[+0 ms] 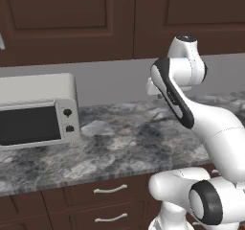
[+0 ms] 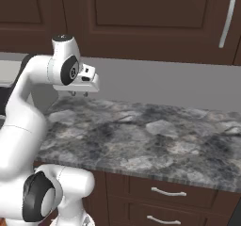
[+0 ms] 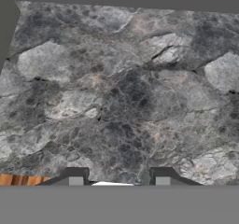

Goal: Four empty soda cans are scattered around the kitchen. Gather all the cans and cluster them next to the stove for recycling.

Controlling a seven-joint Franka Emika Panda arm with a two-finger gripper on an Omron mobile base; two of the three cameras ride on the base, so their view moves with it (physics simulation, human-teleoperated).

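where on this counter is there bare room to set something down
The counter is bare from the toaster oven rightward to the arm, back wall to front edge. In the right base view the stone runs free to the right, under the upper cabinets. The gripper hangs above bare stone. The one crowded spot is the toaster oven's end.

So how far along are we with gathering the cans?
Nothing looks done from here. The gripper hangs open and empty above bare marble counter, with the toaster oven off to the left. No can or stove is in these frames, so finding, collecting and clustering the cans apparently remains.
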